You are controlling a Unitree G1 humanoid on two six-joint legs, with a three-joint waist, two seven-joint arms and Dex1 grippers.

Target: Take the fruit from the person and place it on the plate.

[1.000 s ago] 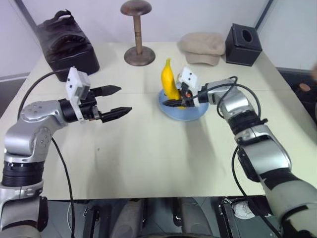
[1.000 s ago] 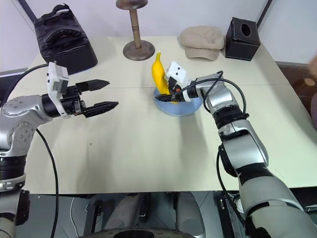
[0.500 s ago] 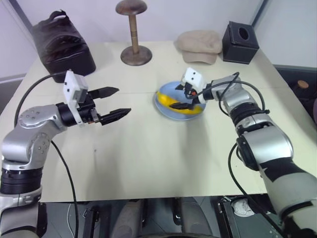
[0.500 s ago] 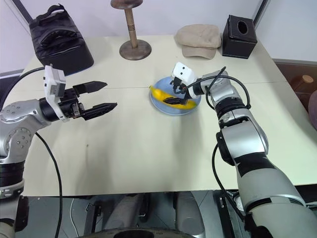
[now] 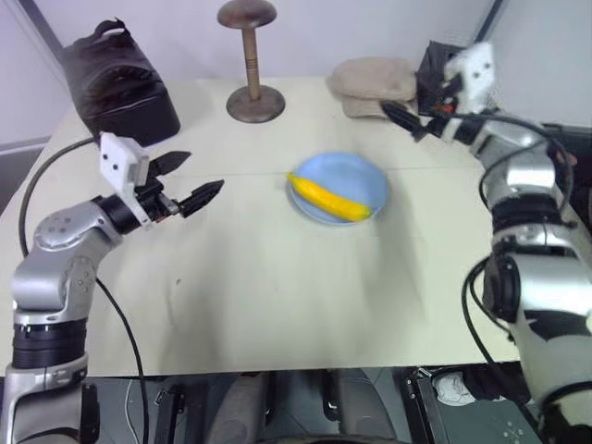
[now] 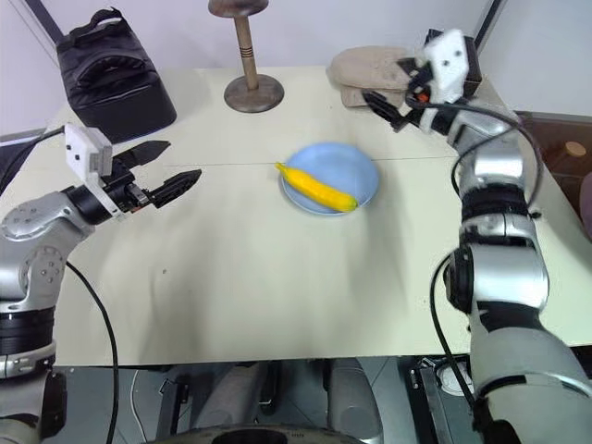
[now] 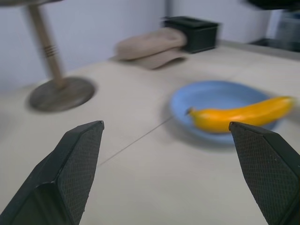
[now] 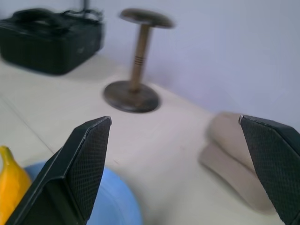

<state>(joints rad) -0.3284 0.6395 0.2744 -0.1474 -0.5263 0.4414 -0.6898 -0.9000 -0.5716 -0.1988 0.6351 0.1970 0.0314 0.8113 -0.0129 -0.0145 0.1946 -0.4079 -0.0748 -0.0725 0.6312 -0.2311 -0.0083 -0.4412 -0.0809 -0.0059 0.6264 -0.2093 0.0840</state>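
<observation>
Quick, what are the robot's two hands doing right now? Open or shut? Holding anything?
Left gripper: open, holding nothing.
Right gripper: open, holding nothing; the banana lies on the plate.

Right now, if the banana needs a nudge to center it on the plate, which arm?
Probably left. The left gripper is open, aimed at the banana on the plate; the right gripper is raised over by the cap.

place: lab-like test room | cues: plain white walls (image 5: 370,28), beige table (image 5: 277,296) with staged props
</observation>
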